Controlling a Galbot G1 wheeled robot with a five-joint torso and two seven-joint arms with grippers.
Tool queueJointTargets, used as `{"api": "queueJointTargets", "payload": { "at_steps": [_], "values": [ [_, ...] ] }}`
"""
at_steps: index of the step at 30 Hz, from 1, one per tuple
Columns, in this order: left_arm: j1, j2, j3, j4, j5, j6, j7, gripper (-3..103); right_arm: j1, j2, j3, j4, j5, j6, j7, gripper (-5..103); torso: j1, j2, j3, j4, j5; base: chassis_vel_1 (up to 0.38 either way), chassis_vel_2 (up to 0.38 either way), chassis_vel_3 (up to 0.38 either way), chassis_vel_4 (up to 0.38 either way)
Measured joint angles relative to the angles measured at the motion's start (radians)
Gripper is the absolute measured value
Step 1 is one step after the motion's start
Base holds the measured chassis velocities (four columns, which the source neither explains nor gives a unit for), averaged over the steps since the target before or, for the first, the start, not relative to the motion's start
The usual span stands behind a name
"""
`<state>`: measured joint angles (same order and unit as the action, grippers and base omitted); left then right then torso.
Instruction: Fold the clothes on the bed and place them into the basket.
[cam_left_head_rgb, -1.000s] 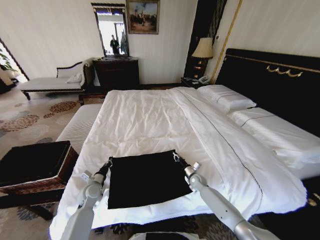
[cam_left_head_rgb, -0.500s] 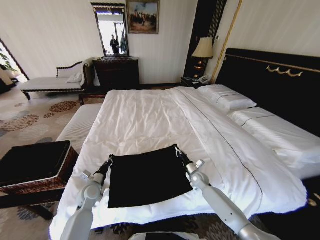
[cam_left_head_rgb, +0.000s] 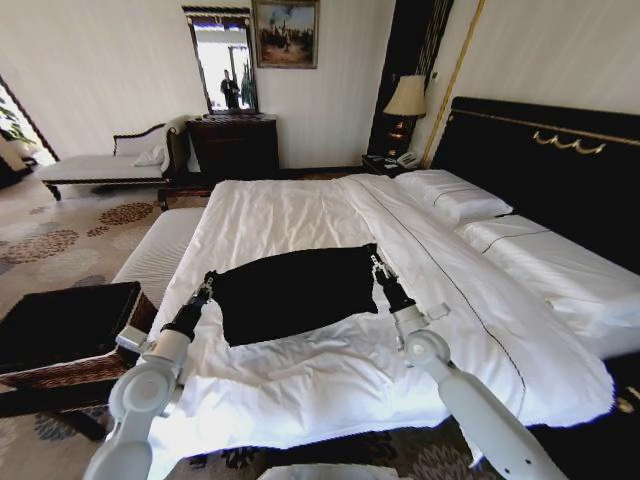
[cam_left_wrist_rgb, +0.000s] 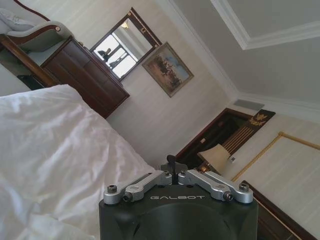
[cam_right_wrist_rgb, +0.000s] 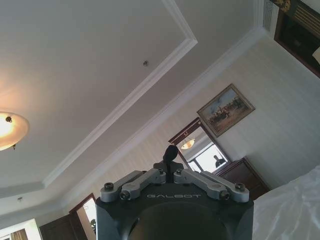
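The left gripper (cam_left_head_rgb: 207, 284) is pinching one far corner of the black T-shirt (cam_left_head_rgb: 290, 292), fingers closed tight on the cloth, and the right gripper (cam_left_head_rgb: 378, 266) is doing the same at the other far corner. In both wrist views the jaws are looking clamped together and pointing up at the wall and ceiling, so the arms are tilted well back.

So the shirt is hanging stretched between the two of them, its long axis running side to side across the robot's front. It's held up over the middle of the bed (cam_left_head_rgb: 300, 215), above the white duvet, with the lower edge sagging down over the rumpled sheet toward the robot.

The key bit for whatever fold is coming: the held edge is the far one and the loose edge is the near one, so the cloth is hanging from the grippers back toward the robot's body. Both arms look about equally close to it.

The basket (cam_left_head_rgb: 70, 325) is waiting on the floor off the robot's left side, just beside the bed, nearer the left arm.
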<state>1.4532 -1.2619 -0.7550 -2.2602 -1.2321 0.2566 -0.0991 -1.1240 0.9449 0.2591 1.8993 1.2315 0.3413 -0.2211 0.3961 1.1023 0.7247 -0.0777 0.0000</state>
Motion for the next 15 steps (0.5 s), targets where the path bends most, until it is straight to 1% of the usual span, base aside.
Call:
{"api": "queueJointTargets", "payload": {
  "at_steps": [2,3,5,7,8,9,11,13,14,15],
  "values": [
    [0.023,0.0,-0.009,-0.038,0.0,0.0,-0.005,0,-0.038,0.002,0.025,0.032,-0.021,0.004,0.004,2,0.0,0.0,0.0,-0.0001,0.0,0.0,0.0,0.0,0.0],
    [0.048,0.0,-0.019,-0.082,-0.001,0.001,-0.022,0,-0.083,0.006,0.053,0.069,-0.055,0.011,0.011,2,0.0,0.0,0.0,-0.0001,0.0001,0.0,0.0,0.0,0.0],
    [0.059,-0.001,-0.024,-0.099,-0.002,0.004,-0.033,0,-0.102,0.009,0.064,0.085,-0.067,0.013,0.016,2,0.0,0.0,0.0,-0.0001,-0.0001,0.0,0.0,0.0,0.0],
    [0.102,-0.002,-0.039,-0.157,0.0,0.021,-0.074,0,-0.173,0.021,0.099,0.144,-0.112,0.02,0.038,2,0.0,0.0,0.0,-0.0003,0.0001,0.0,0.0,0.0,0.0],
    [0.157,-0.001,-0.057,-0.211,0.003,0.038,-0.103,0,-0.239,0.033,0.127,0.199,-0.149,0.022,0.077,2,0.0,0.0,0.0,-0.0002,0.0,0.0,0.0,0.0,0.0],
    [0.157,-0.001,-0.057,-0.211,0.003,0.038,-0.103,0,-0.239,0.033,0.127,0.199,-0.149,0.022,0.077,2,0.0,0.0,0.0,-0.0002,0.0,0.0,0.0,0.0,0.0],
    [0.214,0.008,-0.082,-0.242,-0.001,0.051,-0.128,0,-0.302,0.045,0.153,0.261,-0.187,0.023,0.135,2,0.0,0.0,0.0,-0.0002,0.0003,0.0,0.0,0.0,0.0],
    [0.269,0.03,-0.136,-0.251,-0.046,0.09,-0.195,0,-0.374,0.055,0.187,0.362,-0.233,-0.004,0.265,2,0.0,0.0,0.0,-0.0003,-0.0001,0.0,0.0,0.0,0.0],
    [0.269,0.03,-0.136,-0.251,-0.046,0.09,-0.195,0,-0.374,0.055,0.187,0.362,-0.233,-0.004,0.265,2,0.0,0.0,0.0,-0.0003,-0.0001,0.0,0.0,0.0,0.0],
    [0.277,0.042,-0.166,-0.251,-0.094,0.124,-0.238,0,-0.387,0.053,0.199,0.405,-0.244,-0.03,0.328,2,0.0,0.0,0.0,-0.0003,-0.0002,0.0,0.0,0.0,0.0]
  ]
}}
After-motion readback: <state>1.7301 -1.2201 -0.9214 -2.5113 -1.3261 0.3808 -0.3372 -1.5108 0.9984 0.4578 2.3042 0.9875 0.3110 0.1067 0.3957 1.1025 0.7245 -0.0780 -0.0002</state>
